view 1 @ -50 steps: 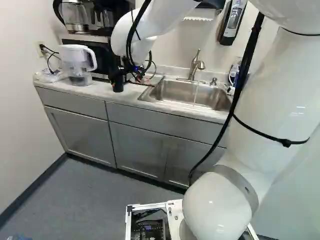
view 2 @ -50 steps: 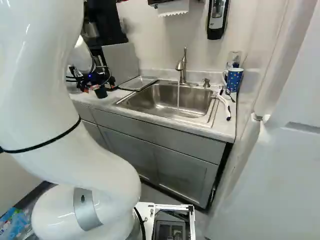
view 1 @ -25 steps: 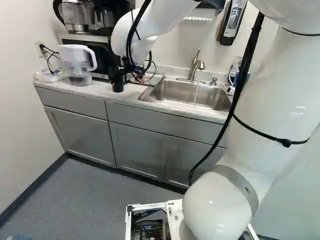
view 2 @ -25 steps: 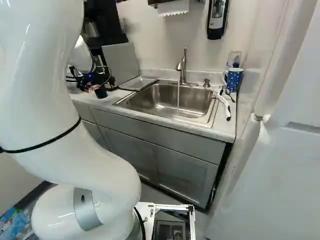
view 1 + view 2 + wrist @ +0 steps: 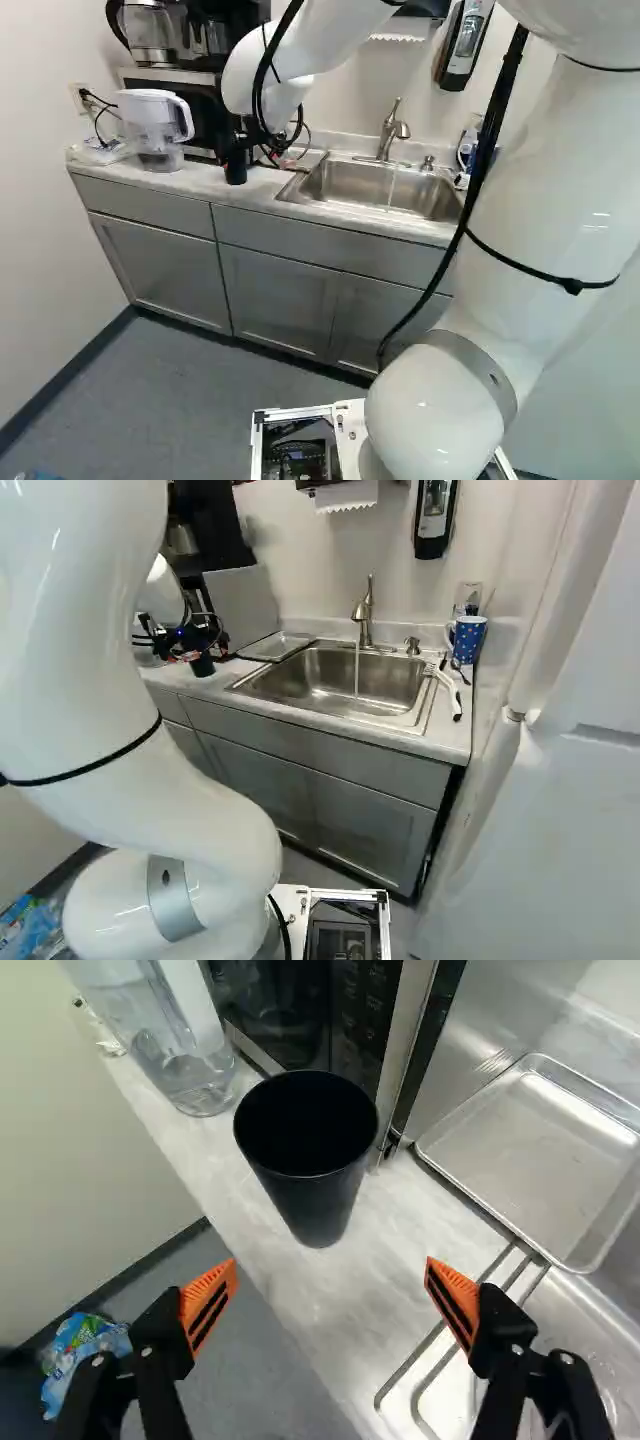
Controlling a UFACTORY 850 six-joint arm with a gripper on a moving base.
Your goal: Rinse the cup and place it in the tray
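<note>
In the right base view my gripper (image 5: 188,646) is at the counter's left part, close by the black cup (image 5: 202,665). Its two orange-padded fingers stand wide apart in the wrist view, where the gripper (image 5: 330,1282) has nothing between its pads. Ahead of them the black cup (image 5: 318,1195) stands upright on the counter, its mouth open and dark inside. The metal tray (image 5: 535,1160) lies beyond the finger on the sink's side, with nothing in it. Water runs from the faucet (image 5: 366,615) into the sink (image 5: 325,685).
A clear pitcher (image 5: 158,130) stands near the wall, beside the microwave (image 5: 205,118). Right of the sink are a blue dotted mug (image 5: 468,640) and a white-handled brush (image 5: 450,695). The counter's front edge (image 5: 140,182) runs below the cup.
</note>
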